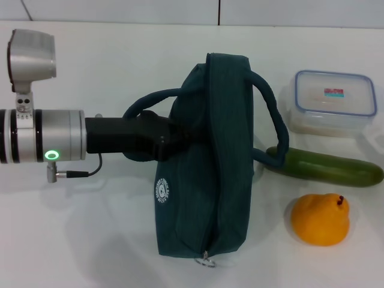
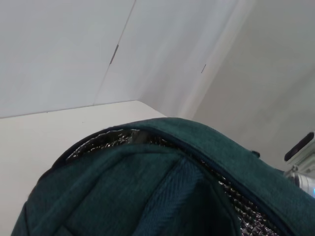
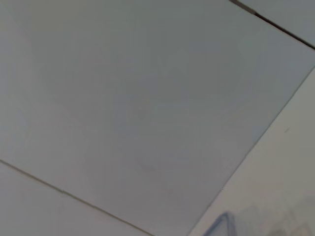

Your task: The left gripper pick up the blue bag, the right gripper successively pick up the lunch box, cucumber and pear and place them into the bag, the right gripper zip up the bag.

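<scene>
The blue bag, dark teal with a zip pull at its near end, is in the middle of the head view. My left gripper reaches in from the left and is shut on the bag's side by its rim, over one carry handle. The left wrist view shows the bag's rim and silver lining close up. The clear lunch box with a blue-rimmed lid is at the back right; a corner of it shows in the right wrist view. The green cucumber and the yellow-orange pear lie to the bag's right. My right gripper is out of view.
The white table carries everything. The bag's second handle hangs over the cucumber's left end. A white wall runs along the far edge.
</scene>
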